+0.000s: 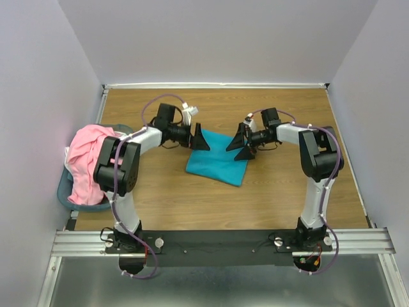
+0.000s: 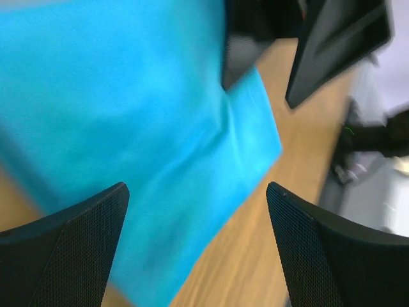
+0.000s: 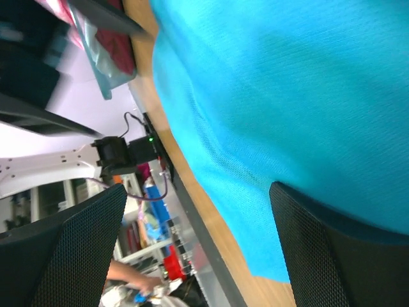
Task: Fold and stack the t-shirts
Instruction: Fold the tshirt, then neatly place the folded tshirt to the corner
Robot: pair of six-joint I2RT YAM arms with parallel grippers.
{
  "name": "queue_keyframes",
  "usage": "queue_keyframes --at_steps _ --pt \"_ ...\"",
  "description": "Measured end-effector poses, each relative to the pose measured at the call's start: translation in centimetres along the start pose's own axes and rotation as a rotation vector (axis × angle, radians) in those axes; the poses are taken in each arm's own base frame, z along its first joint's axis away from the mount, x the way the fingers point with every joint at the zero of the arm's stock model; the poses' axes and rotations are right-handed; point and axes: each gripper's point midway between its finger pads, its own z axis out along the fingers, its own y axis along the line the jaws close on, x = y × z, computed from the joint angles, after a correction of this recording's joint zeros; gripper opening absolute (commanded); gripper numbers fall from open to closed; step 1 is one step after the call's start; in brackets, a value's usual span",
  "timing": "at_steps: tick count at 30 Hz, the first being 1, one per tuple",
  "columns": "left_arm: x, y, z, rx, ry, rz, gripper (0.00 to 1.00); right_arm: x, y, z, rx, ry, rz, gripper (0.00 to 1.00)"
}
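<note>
Teal t-shirt lies folded on the surface, far corners hidden by left gripper and right gripper, fingers spread, empty; pink t-shirt covers most of the basket.

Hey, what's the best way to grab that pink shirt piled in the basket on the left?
Pinch a raised fold near the top of the pink shirt, coming straight down with the left gripper. The shirt lies bunched and draped over the rim of the basket, so no flat edge shows. A humped fold probably gives the fingers cloth to close on.
</note>
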Motion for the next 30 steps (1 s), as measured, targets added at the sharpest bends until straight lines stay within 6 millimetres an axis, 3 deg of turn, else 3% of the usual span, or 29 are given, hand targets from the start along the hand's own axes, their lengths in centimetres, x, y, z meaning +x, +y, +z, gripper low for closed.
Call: queue_keyframes --at_steps 3,4,6,7,9,12,14,19,22,26,28,30 --pt "-4.8 -1.3 -2.2 -0.145 -0.083 0.139 0.96 -0.2 1.1 -0.9 0.025 -0.026 -0.034 1.00" --pt "-7.5 -2.3 -3.5 -0.255 -0.141 0.220 0.96 -0.3 1.8 -1.4 0.034 -0.040 -0.053 1.00" --pt "-9.6 -4.1 -4.4 -0.338 -0.194 0.303 0.96 -1.1 4.1 -2.8 0.051 -0.095 -0.126 1.00" --pt "-11.2 -6.8 -4.8 -0.403 -0.245 0.388 0.96 -1.4 5.3 -3.5 0.055 -0.120 -0.163 1.00" --pt "-11.3 -11.1 -4.0 -0.431 -0.279 0.479 0.96 -2.6 8.0 -5.6 0.067 -0.197 -0.252 1.00" --pt "-9.6 -14.5 -2.0 -0.443 -0.265 0.533 0.96 -4.7 9.9 -9.6 0.115 -0.329 -0.343 1.00" --pt "-8.3 -14.0 -0.7 -0.484 -0.226 0.525 0.96 -5.6 9.2 -11.9 0.171 -0.394 -0.356 1.00" --pt "-4.0 -7.6 3.1 -0.619 -0.037 0.447 0.96 -6.2 5.5 -16.3 0.319 -0.485 -0.304 1.00" --pt "-0.9 -4.1 5.3 -0.678 0.088 0.409 0.96 -5.2 4.1 -16.4 0.364 -0.471 -0.280 1.00" --pt "2.5 -0.9 6.8 -0.742 0.206 0.354 0.96 -3.6 2.8 -16.0 0.400 -0.437 -0.256 1.00" --pt "3.5 0.1 7.3 -0.758 0.238 0.328 0.96 -3.4 2.6 -15.9 0.407 -0.430 -0.248 1.00" --pt "2.8 0.1 7.6 -0.760 0.225 0.321 0.96 -3.3 2.5 -16.0 0.415 -0.429 -0.249 1.00"
